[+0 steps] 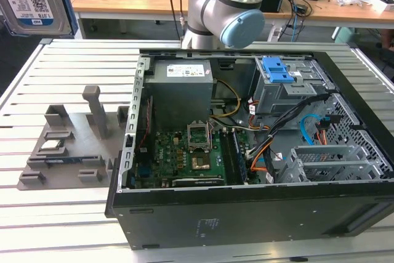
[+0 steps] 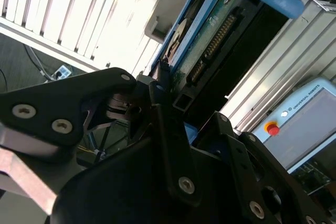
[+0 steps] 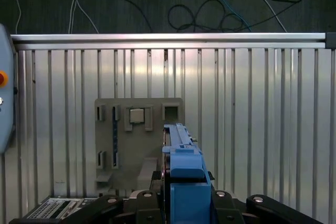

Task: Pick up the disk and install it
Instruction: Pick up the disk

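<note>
Over the table (image 3: 262,129), above the grey fixture (image 3: 131,150) beside the open PC case (image 1: 246,226), the disk (image 3: 184,166) hangs edge-on in the tool (image 3: 182,204). Risk, as we judge it: the grip sits at one end only, on the blue plastic frame, so the disk may tilt or slip, then snag cables (image 1: 265,149) or the case wall. Tool's jaws are closed tight on the disk, touching nothing else.
</note>
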Controlling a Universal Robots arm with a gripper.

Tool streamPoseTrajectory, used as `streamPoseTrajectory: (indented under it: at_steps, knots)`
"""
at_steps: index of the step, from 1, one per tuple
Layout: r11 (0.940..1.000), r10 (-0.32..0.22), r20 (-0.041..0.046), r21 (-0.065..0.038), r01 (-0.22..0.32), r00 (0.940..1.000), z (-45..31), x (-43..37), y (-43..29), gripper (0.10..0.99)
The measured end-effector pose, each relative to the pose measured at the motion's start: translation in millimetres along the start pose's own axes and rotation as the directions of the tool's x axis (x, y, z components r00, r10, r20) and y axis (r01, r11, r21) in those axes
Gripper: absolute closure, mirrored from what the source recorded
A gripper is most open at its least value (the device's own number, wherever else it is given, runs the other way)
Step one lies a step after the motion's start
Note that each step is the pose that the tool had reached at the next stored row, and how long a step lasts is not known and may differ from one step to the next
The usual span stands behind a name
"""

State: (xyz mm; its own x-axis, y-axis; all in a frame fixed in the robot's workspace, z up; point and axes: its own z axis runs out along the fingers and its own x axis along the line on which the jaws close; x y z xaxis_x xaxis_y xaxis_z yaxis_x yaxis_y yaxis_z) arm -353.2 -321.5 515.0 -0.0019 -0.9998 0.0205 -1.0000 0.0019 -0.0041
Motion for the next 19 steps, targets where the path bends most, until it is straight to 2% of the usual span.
streamPoseTrajectory:
  at_steps: [5,7,13,15,16,19]
  knots:
    - [1.0,0.0,-0.0002,0.0,0.0,1.0,-0.1,0.0,-0.1,0.722]
    - [1.0,0.0,-0.0002,0.0,0.0,1.0,-0.1,0.1,-2.7,0.722]
    - [1.0,0.0,-0.0007,0.0,0.0,1.0,0.0,0.0,-18.4,0.722]
    - [1.0,0.0,-0.0008,0.0,0.0,1.0,0.1,0.0,-25.6,0.722]
    - [1.0,0.0,-0.0009,0.0,0.0,1.0,0.1,0.0,-35.5,0.722]
    - [1.0,0.0,-0.001,0.0,0.0,1.0,0.1,-0.1,-44.2,0.722]
